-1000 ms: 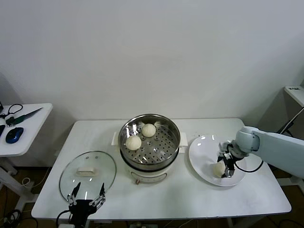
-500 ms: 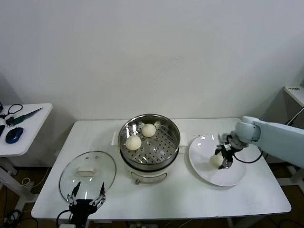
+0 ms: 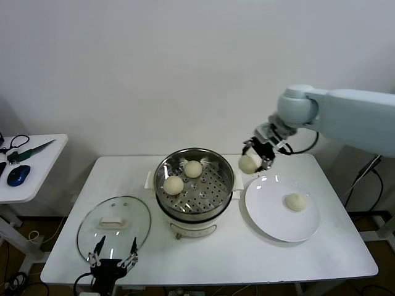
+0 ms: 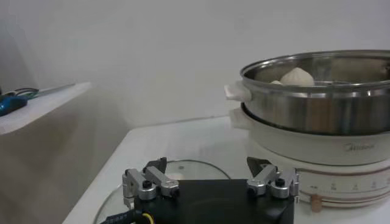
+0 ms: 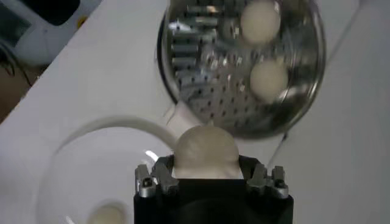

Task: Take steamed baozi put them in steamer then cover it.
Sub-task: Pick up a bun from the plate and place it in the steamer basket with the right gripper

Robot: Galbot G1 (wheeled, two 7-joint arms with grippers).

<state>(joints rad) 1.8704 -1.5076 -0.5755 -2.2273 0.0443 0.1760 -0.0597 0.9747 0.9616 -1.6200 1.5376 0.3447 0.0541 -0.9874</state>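
My right gripper is shut on a cream-white baozi and holds it in the air between the steamer and the plate; the right wrist view shows that baozi clamped between the jaws. The steel steamer on its white base holds two baozi, also seen in the steamer from above. One more baozi lies on the white plate. The glass cover lies flat at the table's front left. My left gripper waits open at the cover's near edge.
A side table at the far left carries a blue mouse and tools. The white wall stands close behind the table. The steamer's base rises beside my left gripper in the left wrist view.
My right gripper closed on a baozi on the plate, lifted it and carried it up and left toward the steamer. One baozi stayed on the plate. The left arm has not moved.
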